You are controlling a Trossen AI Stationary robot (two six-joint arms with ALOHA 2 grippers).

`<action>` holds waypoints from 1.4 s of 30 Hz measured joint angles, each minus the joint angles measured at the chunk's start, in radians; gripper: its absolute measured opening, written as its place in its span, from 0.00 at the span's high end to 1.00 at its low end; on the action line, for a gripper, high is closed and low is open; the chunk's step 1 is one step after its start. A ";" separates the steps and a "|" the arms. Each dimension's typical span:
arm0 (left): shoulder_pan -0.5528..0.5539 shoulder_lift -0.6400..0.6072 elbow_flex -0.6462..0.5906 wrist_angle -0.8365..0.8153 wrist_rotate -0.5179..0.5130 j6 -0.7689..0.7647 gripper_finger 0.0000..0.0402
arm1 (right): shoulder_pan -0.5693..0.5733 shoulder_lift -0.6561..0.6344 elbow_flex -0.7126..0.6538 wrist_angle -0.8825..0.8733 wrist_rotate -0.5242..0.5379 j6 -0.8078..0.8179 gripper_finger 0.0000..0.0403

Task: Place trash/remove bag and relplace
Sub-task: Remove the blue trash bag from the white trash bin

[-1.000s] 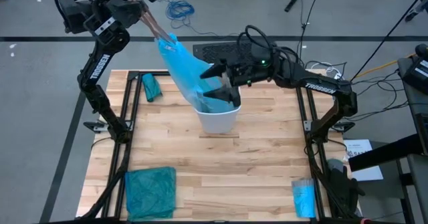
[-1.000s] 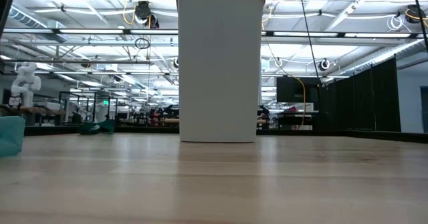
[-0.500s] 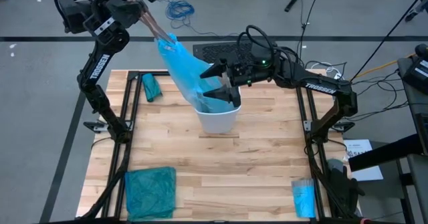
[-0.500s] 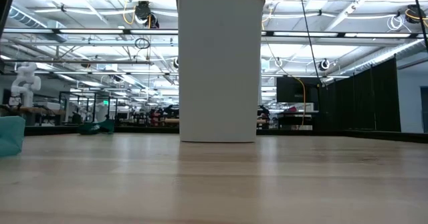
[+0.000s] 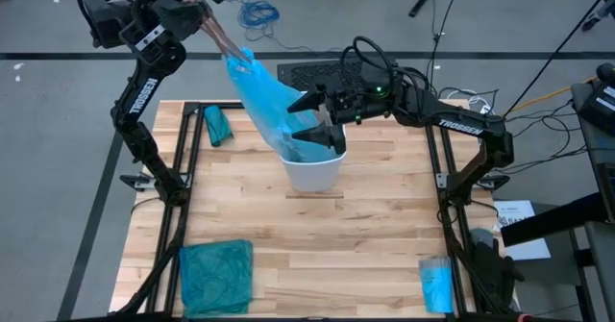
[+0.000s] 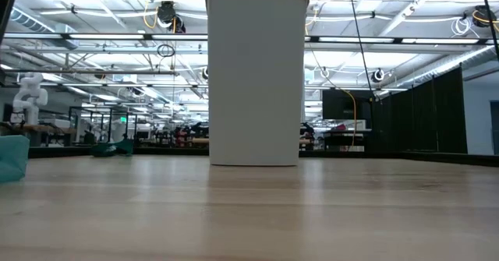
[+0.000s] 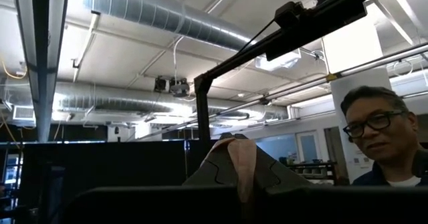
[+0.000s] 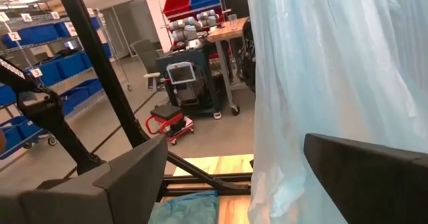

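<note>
The left gripper [image 5: 227,45] is hanging high beyond the table's [image 5: 384,235] far left corner, its fingers pressed fully together on the top end of the bag [image 5: 264,96]. From that pinch the sky-blue bag is stretching down and to the right as a taut sheet, its lower end sitting inside the white bin [image 5: 314,168]. In the left wrist view the closed fingers [image 7: 234,164] are pointing up at the ceiling, and a person [image 7: 384,140] is showing at the edge of the room beyond.

The right gripper [image 5: 322,122] is hovering over the bin's mouth, jaws standing wide and holding nothing, one finger on each side of the bag's lower part. In the right wrist view the bag [image 8: 334,70] is hanging just ahead of and between those spread fingers [image 8: 100,184].

The bin is standing upright directly under the right gripper, near the table's far middle; the low view is showing only its white wall [image 6: 256,74].

Well left of the right gripper, a small teal bundle [image 5: 217,124] is lying by the table's far left edge. A larger teal bag [image 5: 215,276] is lying at the near left corner, and a small blue roll [image 5: 436,284] at the near right corner. No trash is visible.
</note>
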State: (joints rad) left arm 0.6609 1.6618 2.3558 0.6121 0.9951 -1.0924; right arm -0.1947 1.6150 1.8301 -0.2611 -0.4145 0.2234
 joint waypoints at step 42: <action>-0.074 0.094 -0.004 -0.001 0.042 -0.054 1.00 | -0.091 0.071 0.001 0.393 0.042 -0.092 0.14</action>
State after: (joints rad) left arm 0.5865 1.7554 2.3520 0.6116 1.0367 -1.1465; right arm -0.2859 1.6859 1.8309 0.1314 -0.3725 0.1312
